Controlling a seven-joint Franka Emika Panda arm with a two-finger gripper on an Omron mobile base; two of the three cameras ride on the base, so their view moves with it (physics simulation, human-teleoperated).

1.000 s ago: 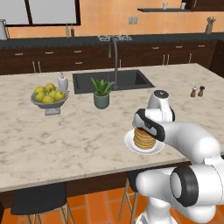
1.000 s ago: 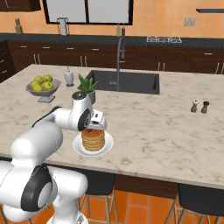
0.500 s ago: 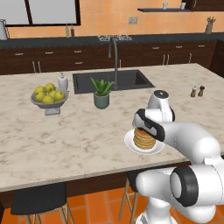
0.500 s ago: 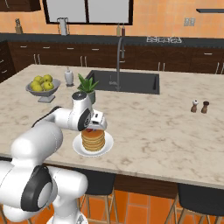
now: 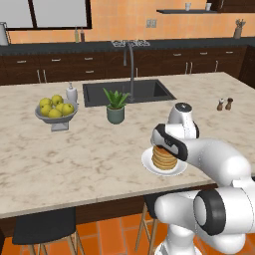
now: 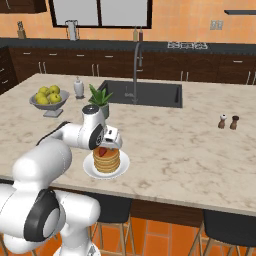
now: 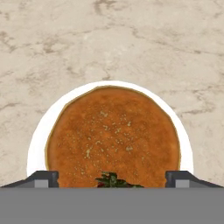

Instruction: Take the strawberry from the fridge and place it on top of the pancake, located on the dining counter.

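1. Red and small, the roundish strawberry [image 6: 102, 151] with green leaves sits on top of the golden-brown pancake stack [image 6: 106, 160].
2. The stack rests on a round white plate [image 7: 40, 135] on the beige marble dining counter [image 5: 84, 149].
3. The white arm's two-finger gripper [image 7: 112, 178] hovers just above the stack, fingers [image 7: 43, 178] spread wide apart, holding nothing.

Orange walls [image 5: 124, 25] back dark wood cabinets [image 6: 200, 70]; a window [image 6: 100, 12] sits above, and terracotta floor tiles [image 5: 99, 239] lie below black stools [image 5: 42, 226].
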